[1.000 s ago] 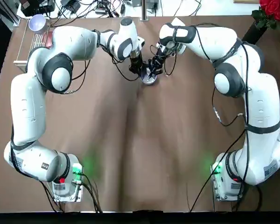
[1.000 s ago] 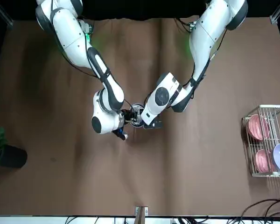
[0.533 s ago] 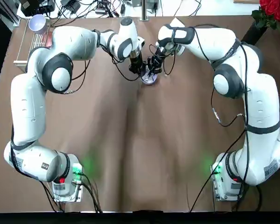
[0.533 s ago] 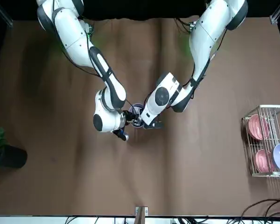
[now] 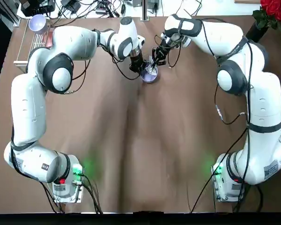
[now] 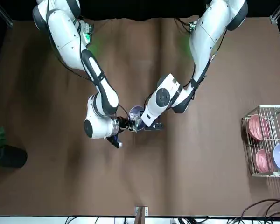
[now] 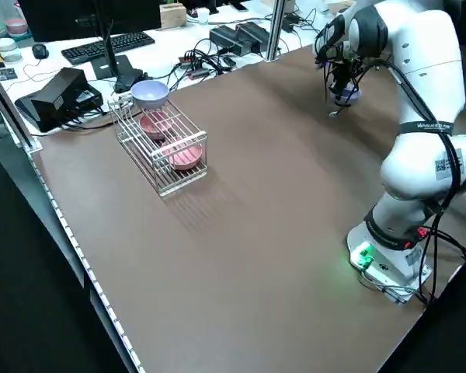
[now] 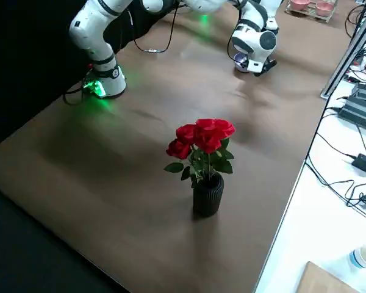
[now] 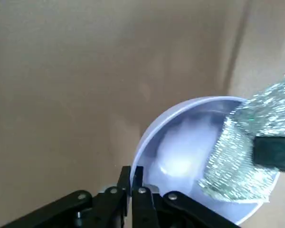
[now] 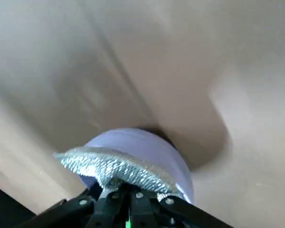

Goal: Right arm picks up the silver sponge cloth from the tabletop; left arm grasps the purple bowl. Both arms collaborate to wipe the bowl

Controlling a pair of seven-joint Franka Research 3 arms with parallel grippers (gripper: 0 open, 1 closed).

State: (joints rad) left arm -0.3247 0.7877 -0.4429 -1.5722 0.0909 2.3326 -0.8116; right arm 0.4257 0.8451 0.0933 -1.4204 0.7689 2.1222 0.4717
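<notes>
Two arms are working at the far middle of the tabletop [image 5: 145, 150], meeting over one purple bowl [image 5: 149, 75].

Left gripper [image 9: 131, 178]: its jaws are pinching together on the bowl's rim, as the left wrist view shows, with the two fingertips nearly touching across the thin wall. The bowl is being held tilted, its whitish inside facing toward the gripper. From the front camera the bowl [image 6: 136, 113] is sitting between the two wrists.

Right gripper [image 10: 129, 194]: its jaws are clamping one silver cloth [image 10: 115, 168], which is spreading flat above the fingers and lying against the bowl [image 10: 142, 145]. In the left wrist view the cloth [image 9: 242, 152] is pressing inside the bowl, over its far rim, with a dark finger of the right gripper just beside it. From overhead the right gripper [image 5: 157, 58] is standing just beyond and to the right of the bowl.

Other items counted:
- One wire rack [image 7: 161, 148] is standing at the far left of the table. It is holding two pink dishes [image 7: 171, 140], and one further lavender bowl [image 7: 149, 93] is resting at its far end.
- One dark vase [image 8: 208, 194] with red roses [image 8: 201, 135] is standing at the far right corner, well apart from the arms.
- One keyboard [image 7: 109, 45] and several cables are lying on the white desk beyond the table.
</notes>
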